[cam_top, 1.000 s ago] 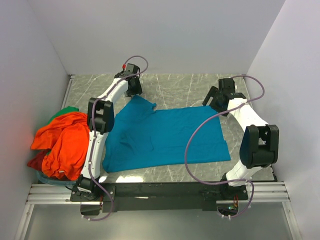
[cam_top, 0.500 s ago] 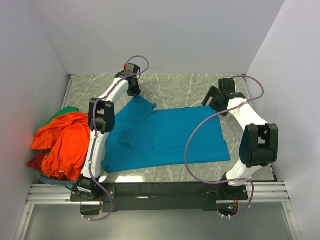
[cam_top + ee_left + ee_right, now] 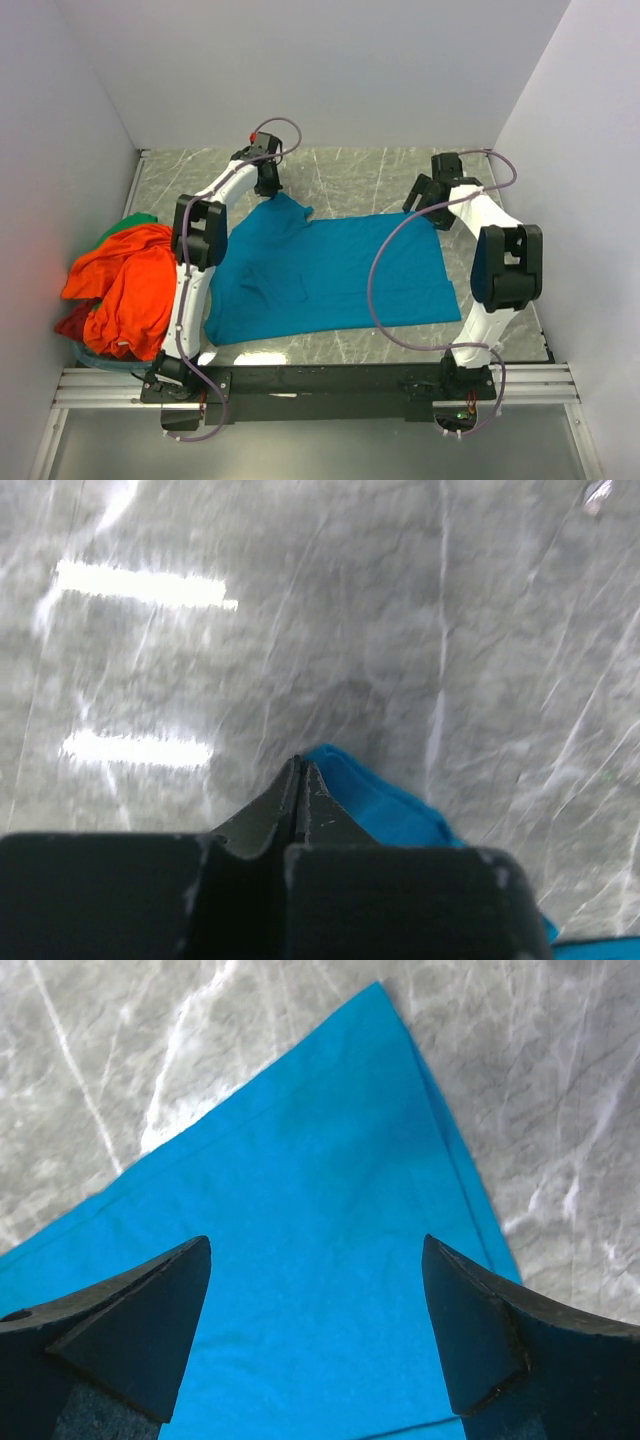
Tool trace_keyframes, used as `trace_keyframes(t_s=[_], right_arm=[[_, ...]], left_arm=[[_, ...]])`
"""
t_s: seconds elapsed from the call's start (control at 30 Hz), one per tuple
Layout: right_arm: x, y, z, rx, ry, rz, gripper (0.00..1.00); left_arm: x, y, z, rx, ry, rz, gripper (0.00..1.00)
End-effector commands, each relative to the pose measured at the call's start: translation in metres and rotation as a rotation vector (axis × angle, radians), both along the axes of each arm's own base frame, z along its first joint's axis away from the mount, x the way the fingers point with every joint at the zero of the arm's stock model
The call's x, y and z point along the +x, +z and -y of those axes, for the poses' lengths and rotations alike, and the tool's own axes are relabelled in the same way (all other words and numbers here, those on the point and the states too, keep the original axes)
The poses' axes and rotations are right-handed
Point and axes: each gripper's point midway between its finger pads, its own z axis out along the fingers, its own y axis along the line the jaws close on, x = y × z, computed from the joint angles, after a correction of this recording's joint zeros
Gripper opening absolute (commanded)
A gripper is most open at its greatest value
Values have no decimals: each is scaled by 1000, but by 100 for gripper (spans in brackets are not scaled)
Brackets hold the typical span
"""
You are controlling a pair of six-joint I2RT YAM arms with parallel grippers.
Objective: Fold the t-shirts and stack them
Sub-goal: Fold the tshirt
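The teal t-shirt (image 3: 320,270) lies spread flat in the middle of the table. My left gripper (image 3: 268,186) sits at its far left corner. In the left wrist view that gripper (image 3: 298,764) is shut, with a fold of the teal t-shirt (image 3: 385,808) bunched up against its tips. My right gripper (image 3: 424,202) hovers over the shirt's far right corner. It stands open (image 3: 318,1250), above the teal t-shirt (image 3: 300,1190), with nothing between its fingers (image 3: 150,1310).
A heap with the orange t-shirt (image 3: 125,280) on top lies at the table's left edge, with green (image 3: 130,221) and red (image 3: 74,322) cloth showing beneath it. White walls close in the marble table (image 3: 370,170) at the back and both sides.
My left gripper has closed at the shirt's far left corner. The right arm has shifted slightly left over the far right corner, its jaws staying open.
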Motion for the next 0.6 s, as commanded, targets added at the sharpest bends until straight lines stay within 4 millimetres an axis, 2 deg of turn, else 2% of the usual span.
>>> trace_keyframes(t_s=[0.0, 0.03, 0.07, 0.1, 0.17, 0.23, 0.27, 0.33, 0.37, 0.53, 0.57], right_arm=[[15, 15, 14, -63, -18, 22, 92], [18, 18, 17, -75, -26, 17, 92], [20, 11, 19, -83, -31, -4, 92], [26, 16, 21, -99, -36, 6, 92], [28, 5, 24, -111, -40, -36, 92], [35, 7, 27, -131, -47, -35, 92], [37, 0, 28, -138, -50, -53, 91], [45, 2, 31, -152, -56, -53, 91], [47, -5, 32, -160, -58, -75, 91], [68, -6, 41, -205, -73, -61, 86], [70, -14, 42, -213, -68, -79, 85]], left_arm=[[2, 45, -2, 4, 1, 108, 0], [5, 60, -2, -1, 3, 146, 0], [5, 65, -4, 2, 11, 157, 0], [4, 71, -7, 8, 20, 167, 0], [2, 76, -7, 9, 14, 177, 0], [-1, 82, -8, 3, 8, 194, 1], [-2, 83, -7, -2, 3, 197, 0], [-8, 85, -5, -13, -10, 200, 0], [-8, 87, -6, -19, -8, 206, 0], [-21, 90, -4, -38, -14, 185, 1], [-27, 84, -5, -42, -17, 171, 0]])
